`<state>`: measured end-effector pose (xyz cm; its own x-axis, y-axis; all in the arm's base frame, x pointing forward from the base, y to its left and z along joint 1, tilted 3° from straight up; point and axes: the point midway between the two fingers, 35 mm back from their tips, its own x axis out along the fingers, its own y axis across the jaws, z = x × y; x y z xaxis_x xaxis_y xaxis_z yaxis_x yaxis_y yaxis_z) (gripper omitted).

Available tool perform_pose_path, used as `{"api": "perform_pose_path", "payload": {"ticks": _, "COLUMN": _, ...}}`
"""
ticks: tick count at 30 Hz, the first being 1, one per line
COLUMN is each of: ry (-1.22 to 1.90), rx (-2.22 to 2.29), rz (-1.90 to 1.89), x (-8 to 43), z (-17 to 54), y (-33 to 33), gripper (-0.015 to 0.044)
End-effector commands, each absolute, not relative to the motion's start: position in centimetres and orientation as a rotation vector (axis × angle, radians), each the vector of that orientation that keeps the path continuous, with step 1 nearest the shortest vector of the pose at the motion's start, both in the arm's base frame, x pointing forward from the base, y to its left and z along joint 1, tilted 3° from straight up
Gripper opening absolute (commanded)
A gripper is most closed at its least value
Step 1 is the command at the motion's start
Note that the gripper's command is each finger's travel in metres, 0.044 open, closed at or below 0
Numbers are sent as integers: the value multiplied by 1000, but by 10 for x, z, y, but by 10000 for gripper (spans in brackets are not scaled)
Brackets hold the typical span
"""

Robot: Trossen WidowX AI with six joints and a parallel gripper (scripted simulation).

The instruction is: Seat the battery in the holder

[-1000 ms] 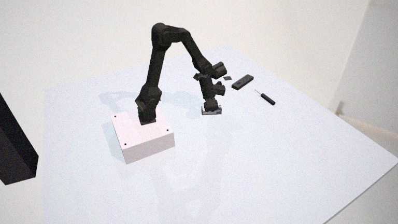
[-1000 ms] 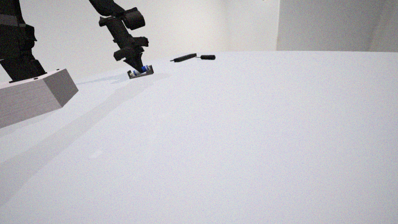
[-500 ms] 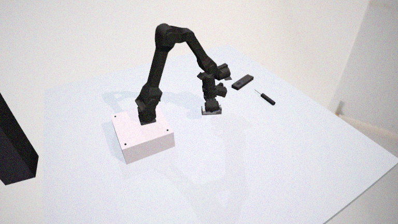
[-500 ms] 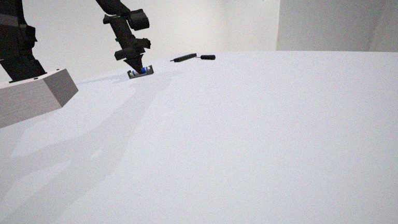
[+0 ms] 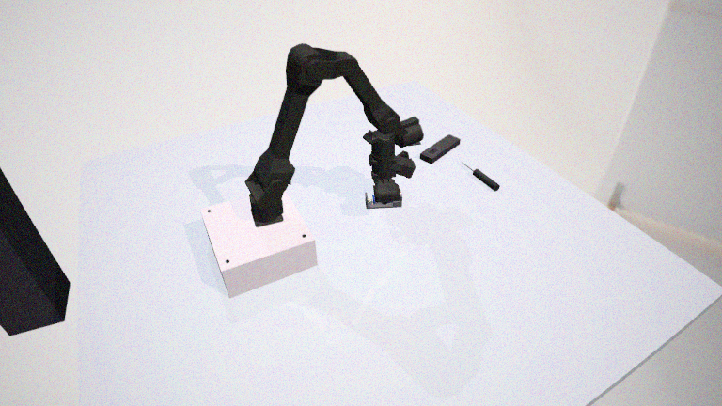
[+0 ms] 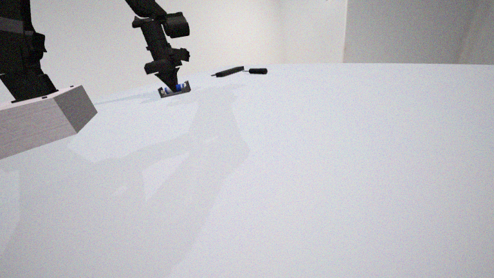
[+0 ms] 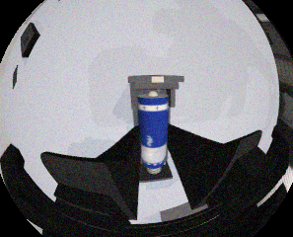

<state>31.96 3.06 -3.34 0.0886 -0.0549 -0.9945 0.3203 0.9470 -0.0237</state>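
Fingers clenched on blue-and-white battery (image 7: 153,133), lying along holder (image 6: 174,89), one end at end wall at 12 o'clock in wrist view. Seating unclear. Risk: pushing down jams terminal end over lip, or tilts holder on tabletop (image 5: 478,273). Screwdriver (image 5: 483,177) well apart.

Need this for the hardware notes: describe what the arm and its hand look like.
The arm is matte black all over, built of chunky rounded links, rising from a pale box-shaped base. The hand is black too, tapering to two flat, wedge-like fingers. No cables, markings or labels are visible.
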Motion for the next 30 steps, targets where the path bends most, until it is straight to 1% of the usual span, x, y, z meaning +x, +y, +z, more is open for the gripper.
{"api": "perform_pose_path", "payload": {"ticks": 1, "ry": 1474, "rx": 217, "rz": -279, "x": 320, "z": -34, "y": 30, "gripper": 76}}
{"api": "perform_pose_path", "payload": {"ticks": 20, "ry": 1482, "rx": 221, "rz": -277, "x": 328, "z": -33, "y": 27, "gripper": 76}}
{"api": "perform_pose_path", "payload": {"ticks": 24, "ry": 1482, "rx": 221, "rz": -277, "x": 328, "z": -33, "y": 27, "gripper": 178}}
{"api": "perform_pose_path", "payload": {"ticks": 30, "ry": 1482, "rx": 222, "rz": -278, "x": 328, "z": -28, "y": 27, "gripper": 178}}
